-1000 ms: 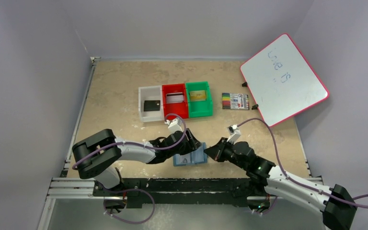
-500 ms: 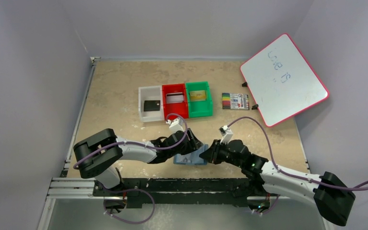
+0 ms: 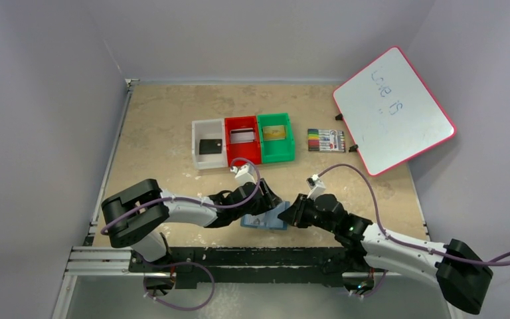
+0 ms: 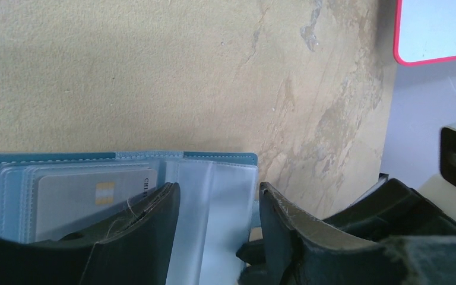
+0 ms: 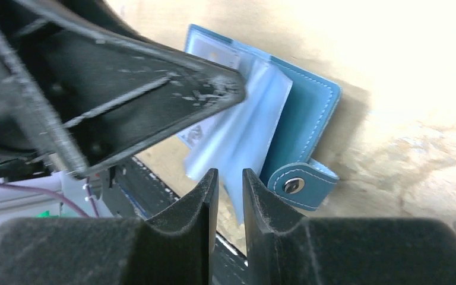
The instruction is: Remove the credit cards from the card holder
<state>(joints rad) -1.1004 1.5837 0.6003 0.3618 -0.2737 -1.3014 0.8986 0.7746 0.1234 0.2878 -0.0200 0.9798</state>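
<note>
3 flat plastic credit cards (image 3: 210,145) already lie in white, red and green plastic bins (image 3: 259,141), well beyond both jaws. 1 silver-grey card (image 4: 89,199) remains pocketed in the open teal-blue folding card holder (image 5: 309,113), under the left gripper (image 4: 218,190), jaws spread. The right gripper (image 5: 230,173), jaws slightly parted and empty, meets a loose clear pocket leaf (image 5: 243,142), beside that card.

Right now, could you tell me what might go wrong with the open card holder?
1. The right jaws, barely apart, sit at a clear pocket leaf, not a card; closing may just tug plastic.
2. The grey card lies partly under the left jaws, so it could be pinned.
3. The card holder lies close to the table edge and might slide off.
</note>
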